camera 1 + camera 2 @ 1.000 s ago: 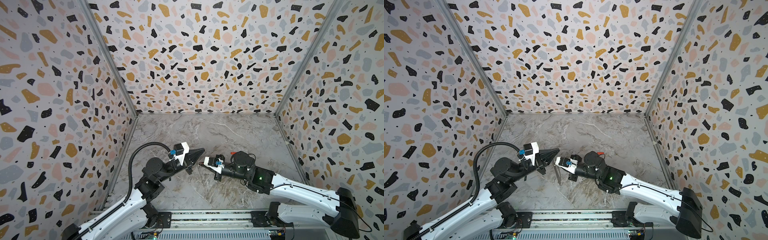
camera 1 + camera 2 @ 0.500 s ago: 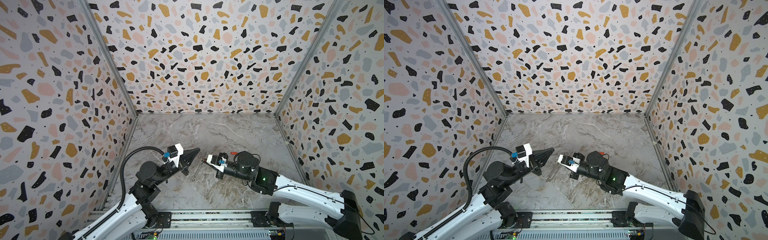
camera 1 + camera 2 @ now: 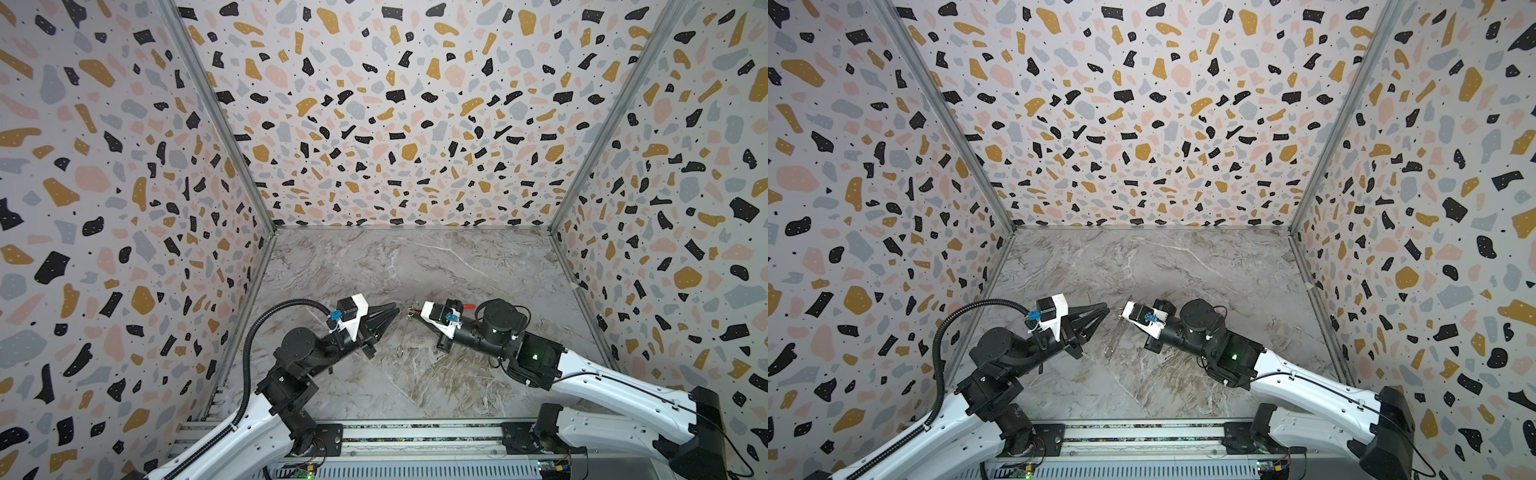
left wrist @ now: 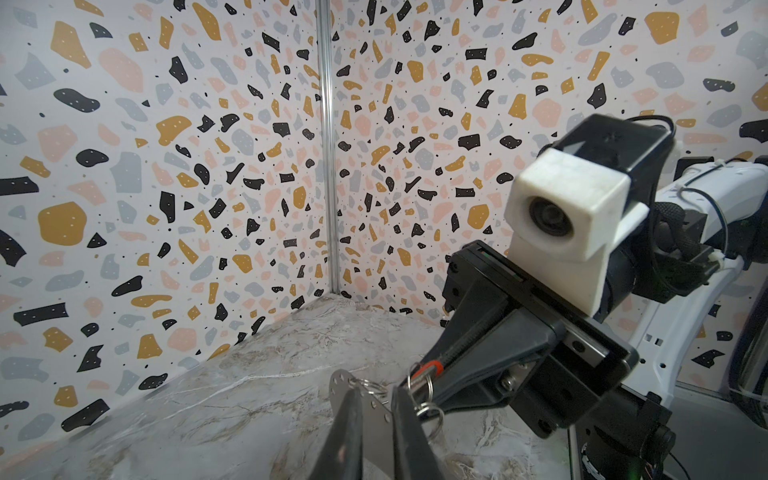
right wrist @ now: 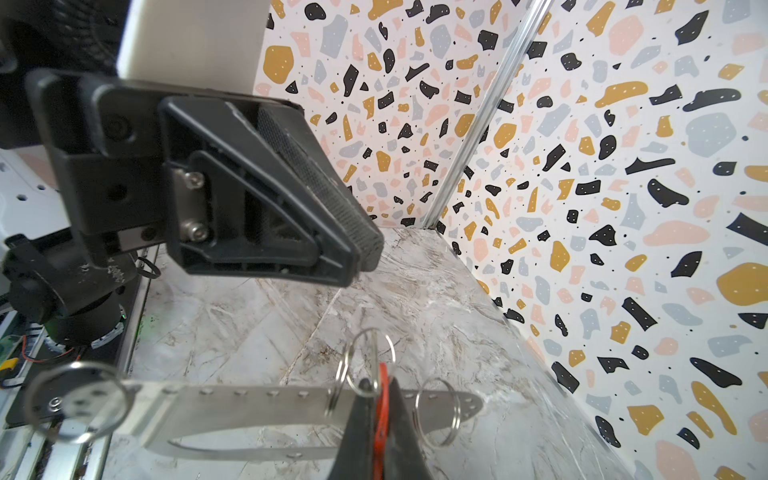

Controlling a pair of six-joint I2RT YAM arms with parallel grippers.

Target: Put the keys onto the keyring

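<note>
My right gripper (image 5: 376, 384) is shut on a key's red tag (image 5: 381, 399), also seen in the left wrist view as the red tag (image 4: 428, 368). That key's split ring (image 5: 368, 353) passes through the keyring (image 5: 249, 395), a flat grey perforated loop that hangs from it above the floor. In both top views the keyring (image 3: 402, 338) (image 3: 1113, 338) dangles as a thin line below the right gripper (image 3: 415, 313) (image 3: 1123, 311). My left gripper (image 3: 397, 308) (image 3: 1106, 306) (image 4: 376, 392) sits just left of it, jaws slightly apart, holding nothing. Another red tag (image 3: 469, 306) shows behind the right wrist.
More split rings (image 5: 436, 411) hang on the keyring. Patterned walls (image 3: 124, 249) enclose the marble floor (image 3: 415, 266) on three sides. The arms' mounting rail (image 3: 415, 436) runs along the front edge.
My left gripper has drawn back to the left from the right gripper's tip and its jaws have parted a little. The keyring now hangs from the right gripper's key alone.
</note>
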